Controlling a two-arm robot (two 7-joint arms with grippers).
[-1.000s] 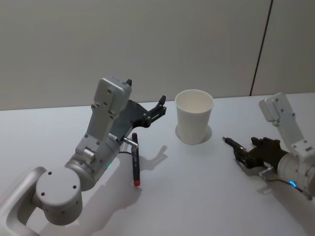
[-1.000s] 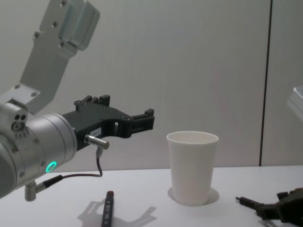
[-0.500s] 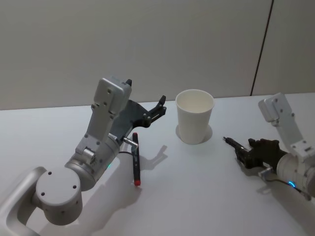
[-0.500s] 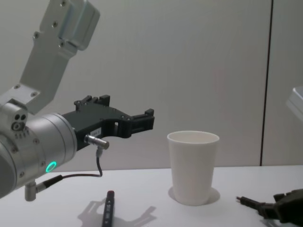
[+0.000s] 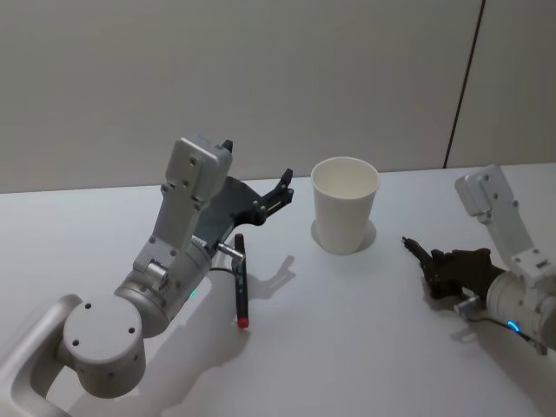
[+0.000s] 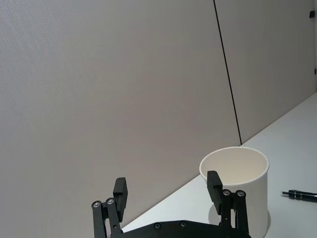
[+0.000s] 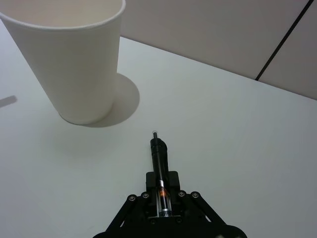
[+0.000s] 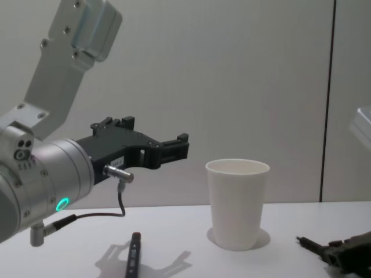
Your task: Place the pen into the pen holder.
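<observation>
The pen holder, a plain white paper cup (image 5: 345, 205) (image 8: 237, 202) (image 7: 74, 59) (image 6: 240, 181), stands upright at the table's middle back. My right gripper (image 5: 437, 266) (image 7: 161, 192) (image 8: 339, 253) is low over the table to the cup's right, shut on a black pen (image 5: 419, 254) (image 7: 159, 161) whose tip points toward the cup, a short gap away. My left gripper (image 5: 276, 195) (image 6: 167, 191) (image 8: 174, 149) hangs open and empty in the air left of the cup. A second pen (image 5: 239, 280) (image 8: 133, 259), black with red ends, lies on the table under the left arm.
The white table (image 5: 347, 347) is bare around the cup and between the two arms. A grey wall (image 5: 261, 78) with a dark vertical seam rises right behind the table's far edge.
My right gripper has shifted slightly to the right with the black pen, a little farther from the cup. The left arm and the pen beneath it have not moved.
</observation>
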